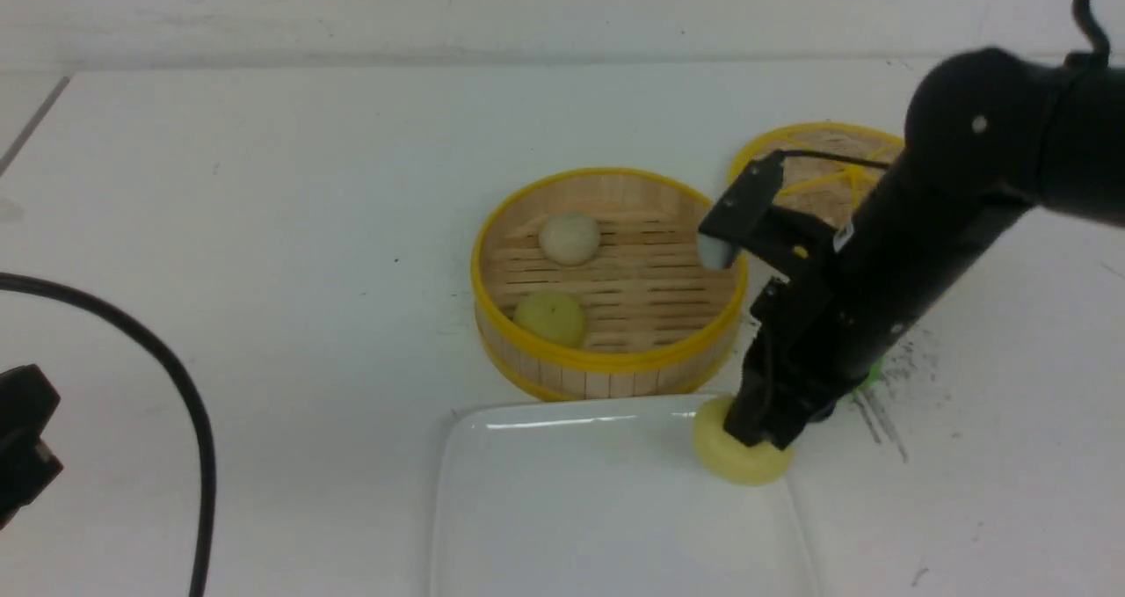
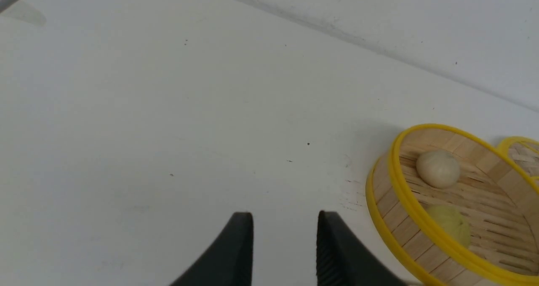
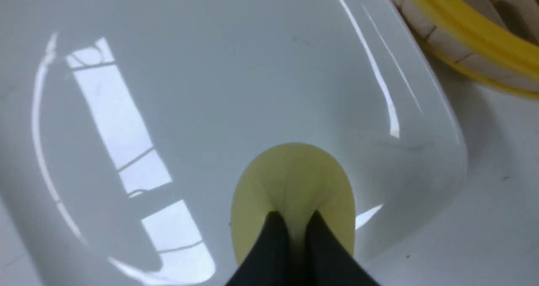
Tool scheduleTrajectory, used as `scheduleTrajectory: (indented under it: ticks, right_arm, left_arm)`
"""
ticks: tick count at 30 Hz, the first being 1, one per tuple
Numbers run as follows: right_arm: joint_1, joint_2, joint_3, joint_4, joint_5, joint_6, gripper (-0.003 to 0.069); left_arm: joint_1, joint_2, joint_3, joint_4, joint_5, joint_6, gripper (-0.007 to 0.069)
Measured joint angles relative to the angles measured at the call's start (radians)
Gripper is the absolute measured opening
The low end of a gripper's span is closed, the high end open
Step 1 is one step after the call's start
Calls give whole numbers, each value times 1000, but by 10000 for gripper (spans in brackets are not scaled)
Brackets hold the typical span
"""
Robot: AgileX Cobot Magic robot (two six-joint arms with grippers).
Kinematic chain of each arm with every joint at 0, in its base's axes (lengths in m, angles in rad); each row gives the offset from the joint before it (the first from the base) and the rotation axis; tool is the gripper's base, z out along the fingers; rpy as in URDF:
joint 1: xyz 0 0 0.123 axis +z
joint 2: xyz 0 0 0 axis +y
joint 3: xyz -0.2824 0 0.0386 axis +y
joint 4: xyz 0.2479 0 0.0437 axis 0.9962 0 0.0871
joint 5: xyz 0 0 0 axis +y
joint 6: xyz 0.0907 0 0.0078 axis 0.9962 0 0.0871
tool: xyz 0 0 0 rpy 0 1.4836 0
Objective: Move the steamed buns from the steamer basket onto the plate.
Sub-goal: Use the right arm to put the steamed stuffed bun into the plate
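My right gripper (image 1: 758, 434) is shut on a pale yellow steamed bun (image 1: 740, 459), pinching its top, at the far right corner of the white plate (image 1: 562, 509). The right wrist view shows the fingers squeezing the bun (image 3: 290, 180) over the plate (image 3: 210, 88). The steamer basket (image 1: 606, 364) stands just beyond the plate and holds an off-white bun (image 1: 569, 237) and a pale yellow bun (image 1: 550, 317). My left gripper (image 2: 285, 218) is open and empty above bare table, to the left of the basket (image 2: 396, 218).
The flat woven lid (image 1: 826, 175) lies behind my right arm. A green cube (image 1: 870, 373) peeks out beside the right arm. A black cable (image 1: 176, 386) runs across the table's left side.
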Motion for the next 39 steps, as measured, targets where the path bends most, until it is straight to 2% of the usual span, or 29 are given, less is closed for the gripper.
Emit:
scheduleTrajectory:
  ticks: [3,7,22,25,28,32,35,37,39]
  right_arm:
    - [0,1,56,14,-110,-40,22]
    - [0,12,62,41,-165,-53,22]
    - [0,97,62,71,-188,-82,25]
    - [0,97,62,71,-189,-96,48]
    - [0,97,62,71,-189,-118,105]
    - [0,97,62,71,-202,-126,348]
    - [0,97,62,71,-207,-125,484]
    - [0,97,62,71,-211,-117,559]
    - [0,96,62,71,-225,-113,596]
  left_arm:
    - [0,0,0,0,0,0,247]
    - [0,0,0,0,0,0,247]
    - [0,0,0,0,2,0,247]
    - [0,0,0,1,2,0,247]
    - [0,0,0,1,0,0,247]
    - [0,0,0,1,-13,0,247]
    - [0,0,0,1,-15,0,247]
    - [0,0,0,2,-15,0,247]
    - [0,0,0,2,-16,0,247]
